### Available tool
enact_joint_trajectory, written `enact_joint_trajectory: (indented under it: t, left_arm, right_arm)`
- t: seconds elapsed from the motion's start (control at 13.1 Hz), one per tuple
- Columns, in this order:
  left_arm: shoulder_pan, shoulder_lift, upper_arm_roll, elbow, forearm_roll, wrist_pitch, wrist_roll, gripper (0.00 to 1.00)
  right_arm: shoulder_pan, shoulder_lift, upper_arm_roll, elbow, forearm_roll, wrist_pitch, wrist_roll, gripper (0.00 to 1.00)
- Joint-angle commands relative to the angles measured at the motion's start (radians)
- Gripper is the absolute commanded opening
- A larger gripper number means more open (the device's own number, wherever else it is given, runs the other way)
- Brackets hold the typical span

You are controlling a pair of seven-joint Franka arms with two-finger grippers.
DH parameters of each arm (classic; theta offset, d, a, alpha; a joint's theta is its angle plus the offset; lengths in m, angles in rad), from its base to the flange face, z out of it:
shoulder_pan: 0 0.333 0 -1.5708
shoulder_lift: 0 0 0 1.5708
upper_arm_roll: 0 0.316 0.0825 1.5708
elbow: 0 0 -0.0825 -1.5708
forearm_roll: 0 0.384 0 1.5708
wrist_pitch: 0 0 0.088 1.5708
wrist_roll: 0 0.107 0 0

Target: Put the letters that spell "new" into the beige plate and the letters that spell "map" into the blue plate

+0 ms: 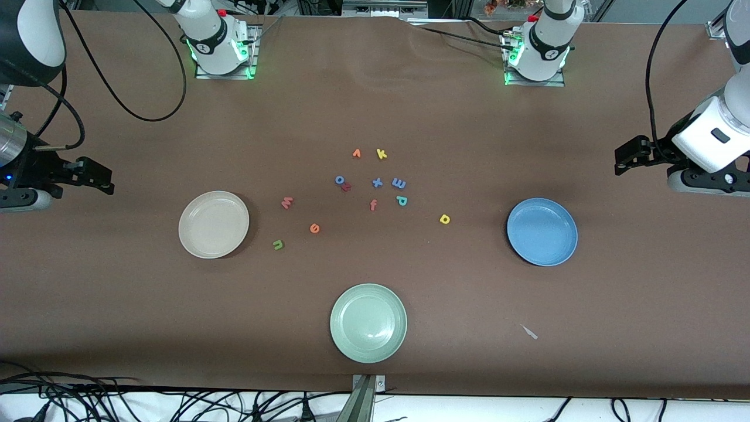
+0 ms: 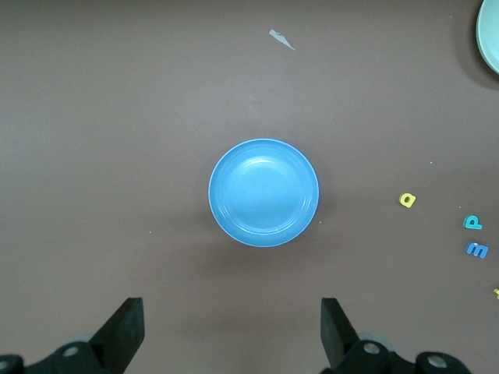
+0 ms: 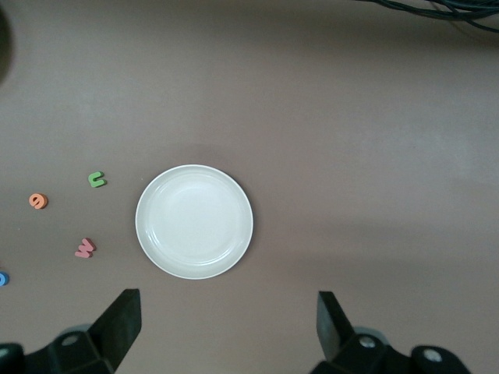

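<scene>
The beige plate (image 1: 214,224) (image 3: 194,221) lies empty toward the right arm's end, with the green n (image 1: 278,244) (image 3: 96,179), orange e (image 1: 314,228) (image 3: 37,201) and pinkish-red w (image 1: 287,203) (image 3: 85,248) on the table beside it. Toward the left arm's end lies the blue plate (image 1: 542,231) (image 2: 263,192), also empty. Yellow a (image 1: 445,219) (image 2: 407,199), teal p (image 1: 402,201) (image 2: 472,223) and blue m (image 1: 399,183) (image 2: 477,250) rest between the plates. My left gripper (image 1: 622,159) (image 2: 231,327) hangs open above the table near the blue plate. My right gripper (image 1: 107,179) (image 3: 228,323) hangs open near the beige plate.
A pale green plate (image 1: 368,323) sits nearest the front camera. Other letters cluster mid-table: yellow k (image 1: 381,154), blue x (image 1: 377,183), orange-red f (image 1: 373,205), dark red z (image 1: 347,187), a blue o (image 1: 339,180). A small pale scrap (image 1: 529,332) lies near the front edge.
</scene>
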Motion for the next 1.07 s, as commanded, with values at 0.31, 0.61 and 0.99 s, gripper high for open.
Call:
enact_joint_trajectory:
  t: [0.31, 0.61, 0.99]
  left_arm:
    - [0.007, 0.012, 0.003, 0.029, -0.021, -0.012, 0.001, 1.00]
    - [0.004, 0.012, 0.003, 0.029, -0.021, -0.012, 0.001, 1.00]
    - [-0.009, 0.018, -0.003, 0.029, -0.019, -0.012, -0.002, 1.00]
  right_arm:
    - [-0.003, -0.009, 0.001, 0.009, -0.005, -0.015, -0.001, 1.00]
    - [-0.003, -0.009, 0.001, 0.009, -0.004, -0.017, -0.001, 1.00]
    - [-0.003, -0.009, 0.001, 0.009, -0.005, -0.017, -0.001, 1.00]
